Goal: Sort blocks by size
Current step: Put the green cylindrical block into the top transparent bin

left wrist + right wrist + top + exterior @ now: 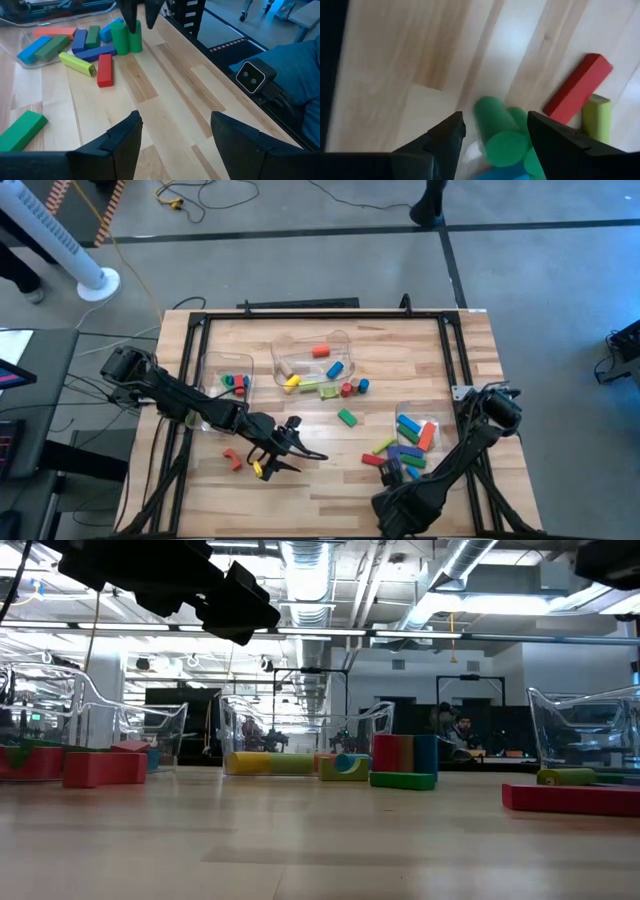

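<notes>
My landmark is the heap of loose coloured wooden blocks (400, 455) on the pale wooden table (300, 490), near its front edge just outside the clear plastic bin (420, 430) on the right side. My right gripper (390, 472) hangs directly over that heap with its jaws wide and nothing between them. In the right wrist view two green wooden cylinders (500, 132) stand side by side under the fingers, touching a blue block (500, 172) below them, with a long red bar (577, 87) and a yellow-green bar (595, 117) just beyond.

My worry is the crowding. If I close here I judge the jaws could catch both cylinders at once, or pinch one off-centre so it rolls away and knocks the red bar. A round piece gripped on its curve could also squirt out.

My left gripper (278, 452) hovers well to the left of the heap, jaws wide and empty, above bare table to the right of an orange arch (232, 460). The two arms reach toward each other, so a sweep from either one risks a clash.

Several blocks lie between the bins farther back, such as a green bar (347, 417); they are not yet sorted.
</notes>
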`<state>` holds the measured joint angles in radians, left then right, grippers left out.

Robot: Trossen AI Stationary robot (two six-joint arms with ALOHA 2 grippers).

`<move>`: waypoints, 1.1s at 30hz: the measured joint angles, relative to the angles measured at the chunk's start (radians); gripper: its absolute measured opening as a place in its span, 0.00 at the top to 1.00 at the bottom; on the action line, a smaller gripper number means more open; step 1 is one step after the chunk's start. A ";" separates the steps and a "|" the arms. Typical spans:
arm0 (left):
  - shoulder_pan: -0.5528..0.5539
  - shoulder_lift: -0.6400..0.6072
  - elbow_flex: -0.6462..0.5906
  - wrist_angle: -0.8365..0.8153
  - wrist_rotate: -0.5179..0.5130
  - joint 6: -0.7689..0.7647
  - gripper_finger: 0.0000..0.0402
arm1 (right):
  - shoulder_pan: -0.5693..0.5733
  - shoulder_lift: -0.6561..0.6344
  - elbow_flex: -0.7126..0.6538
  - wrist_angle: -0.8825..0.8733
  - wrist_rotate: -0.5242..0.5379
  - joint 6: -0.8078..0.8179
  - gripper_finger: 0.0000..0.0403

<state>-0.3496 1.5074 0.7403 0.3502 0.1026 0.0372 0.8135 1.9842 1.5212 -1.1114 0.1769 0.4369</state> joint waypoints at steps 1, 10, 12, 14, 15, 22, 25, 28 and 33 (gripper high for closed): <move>0.000 0.000 0.000 0.000 0.000 0.000 0.43 | 0.002 0.000 -0.004 -0.001 0.001 0.000 0.37; 0.000 0.000 0.000 -0.001 -0.001 0.000 0.43 | -0.003 0.000 -0.011 -0.020 0.007 0.000 0.38; 0.000 0.000 0.000 -0.001 -0.001 0.000 0.43 | -0.003 0.000 -0.011 -0.039 0.007 -0.001 0.39; 0.000 0.000 0.000 -0.001 -0.001 0.000 0.43 | -0.002 0.000 -0.012 -0.059 0.007 -0.001 0.40; 0.000 0.000 0.000 -0.001 -0.001 0.000 0.43 | -0.001 0.000 -0.012 -0.065 0.007 -0.001 0.41; 0.000 0.000 0.000 -0.001 -0.001 0.000 0.43 | -0.001 0.000 -0.012 -0.073 0.007 -0.001 0.42; 0.000 0.000 0.000 -0.001 -0.001 0.000 0.43 | -0.001 0.000 -0.012 -0.073 0.006 -0.001 0.43; -0.002 0.000 0.000 -0.001 -0.002 0.000 0.43 | -0.001 0.000 -0.012 -0.074 -0.002 0.000 0.44; -0.012 0.000 0.000 -0.002 -0.002 0.004 0.43 | -0.001 0.000 -0.030 -0.039 -0.015 0.000 0.47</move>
<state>-0.3612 1.5074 0.7403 0.3486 0.1006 0.0412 0.8124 1.9839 1.4910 -1.1502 0.1617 0.4370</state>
